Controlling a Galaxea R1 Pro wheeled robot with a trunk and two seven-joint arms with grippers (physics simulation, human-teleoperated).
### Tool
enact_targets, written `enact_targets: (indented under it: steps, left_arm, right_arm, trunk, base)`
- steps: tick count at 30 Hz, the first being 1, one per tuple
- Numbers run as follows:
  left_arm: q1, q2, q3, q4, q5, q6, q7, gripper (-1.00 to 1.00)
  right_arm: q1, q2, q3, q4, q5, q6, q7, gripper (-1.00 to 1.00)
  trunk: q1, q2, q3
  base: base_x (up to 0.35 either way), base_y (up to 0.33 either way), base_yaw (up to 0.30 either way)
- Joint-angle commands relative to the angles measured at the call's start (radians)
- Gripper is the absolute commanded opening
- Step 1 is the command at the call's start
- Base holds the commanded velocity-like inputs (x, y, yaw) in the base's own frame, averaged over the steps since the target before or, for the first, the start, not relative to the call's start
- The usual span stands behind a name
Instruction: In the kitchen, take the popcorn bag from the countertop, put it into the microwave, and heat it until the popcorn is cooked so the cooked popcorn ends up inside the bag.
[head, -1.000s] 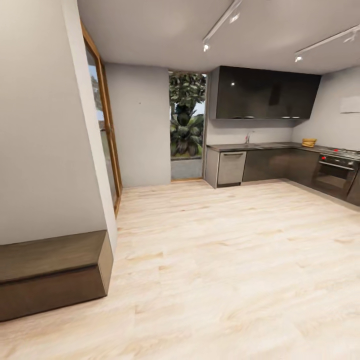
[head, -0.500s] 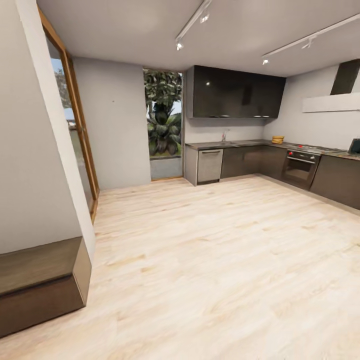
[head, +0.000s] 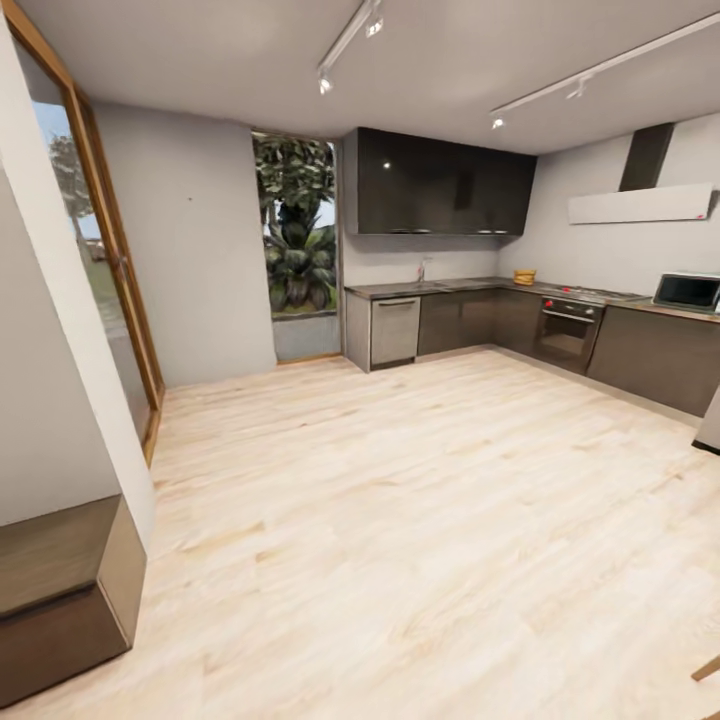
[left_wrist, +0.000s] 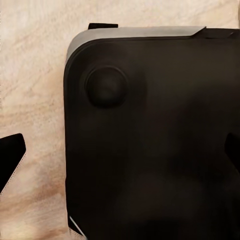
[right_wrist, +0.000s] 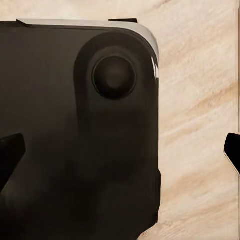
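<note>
Far off at the right in the head view, the microwave (head: 688, 291) shows as a small pale box with a dark glass door, standing on the countertop (head: 470, 285). Farther back on that slab is a small tan object (head: 524, 276), too small to tell whether it is the popcorn bag. No popcorn can be made out. In the left wrist view my left gripper (left_wrist: 120, 155) is open, its dark fingertips (left_wrist: 11, 159) wide apart over my own black base. My right gripper (right_wrist: 120, 152) hangs open the same way above base and floor.
Dark cabinets run along the back and right walls, with a steel dishwasher front (head: 395, 330), a built-in oven (head: 565, 335) and a hob (head: 590, 293). A dark wooden block (head: 60, 590) and a wall corner stand close at the left. Pale wood floor (head: 420, 520) stretches between.
The camera has turned right, so the whole room has slid leftward in the picture. The microwave has come into sight at the right edge.
</note>
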Motion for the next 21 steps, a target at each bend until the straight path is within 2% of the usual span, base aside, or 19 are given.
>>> enact_targets:
  steps: [1,21]
  left_arm:
    - [0.0,0.0,-0.001,0.0,0.004,-0.002,0.001,1.0]
    - [0.0,0.0,-0.001,0.0,0.004,-0.002,0.002,1.0]
  right_arm:
    - [-0.001,0.0,-0.002,0.001,-0.001,-0.005,-0.001,1.0]
    - [-0.001,0.001,0.0,0.001,0.003,-0.007,-0.005,1.0]
  trunk:
    - [0.001,0.0,-0.001]
    - [0.001,0.0,-0.001]
  base:
    - [0.325,0.0,-0.002]
    - [0.326,0.0,0.0]
